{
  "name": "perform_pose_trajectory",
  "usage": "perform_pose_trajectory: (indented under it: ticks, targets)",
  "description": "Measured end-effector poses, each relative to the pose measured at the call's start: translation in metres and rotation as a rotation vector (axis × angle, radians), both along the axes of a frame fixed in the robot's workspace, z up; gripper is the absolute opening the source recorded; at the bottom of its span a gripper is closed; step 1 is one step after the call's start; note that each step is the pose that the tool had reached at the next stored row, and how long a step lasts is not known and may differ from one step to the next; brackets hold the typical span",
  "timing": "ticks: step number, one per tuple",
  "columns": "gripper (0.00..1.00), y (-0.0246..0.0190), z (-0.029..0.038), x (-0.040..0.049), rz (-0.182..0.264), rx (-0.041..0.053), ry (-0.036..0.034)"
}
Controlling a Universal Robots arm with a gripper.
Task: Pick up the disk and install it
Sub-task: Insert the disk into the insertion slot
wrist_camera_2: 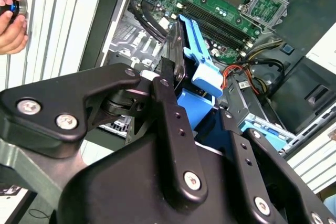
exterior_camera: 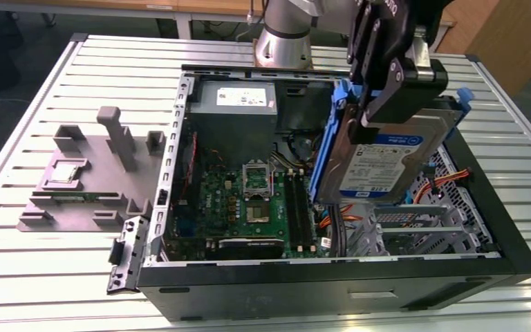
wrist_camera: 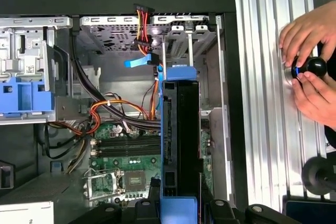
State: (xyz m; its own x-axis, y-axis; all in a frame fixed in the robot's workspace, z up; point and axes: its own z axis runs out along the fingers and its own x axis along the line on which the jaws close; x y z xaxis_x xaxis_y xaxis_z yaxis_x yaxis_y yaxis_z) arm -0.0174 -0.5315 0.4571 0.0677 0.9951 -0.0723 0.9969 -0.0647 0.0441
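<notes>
The gripper (exterior_camera: 387, 116) has its black fingers (wrist_camera_2: 167, 95) closed on the disk (exterior_camera: 386, 164), pinching it by its upper end, one finger on each flat side. The disk hangs clear of everything below it, standing nearly on edge and leaning a little, its white-and-blue label facing the exterior view, its blue caddy frame running along both long edges. In both wrist views the disk (wrist_camera: 181, 140) appears edge-on (a dark slab capped with blue plastic) above the inside of the open computer case (exterior_camera: 339, 278). It is over the side of the case on the exterior view's right, above the metal drive cage (exterior_camera: 411, 223) and beside the orange cables (exterior_camera: 442, 181). The green motherboard (exterior_camera: 247, 200) lies toward the exterior view's left of it, and the power supply (exterior_camera: 238, 101) sits at the far end. The case rests on a slatted metal table (exterior_camera: 25, 277), with a grey fixture (exterior_camera: 90, 173) beside it. A person's hands (wrist_camera: 310, 61) hold a small black knob at the table edge.
</notes>
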Motion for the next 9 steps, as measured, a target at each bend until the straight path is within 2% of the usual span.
perform_pose_trajectory:
  ticks: [9]
  targets:
    - [0.37,-0.0004,-0.002,0.011,0.0,-0.007,-0.0001]
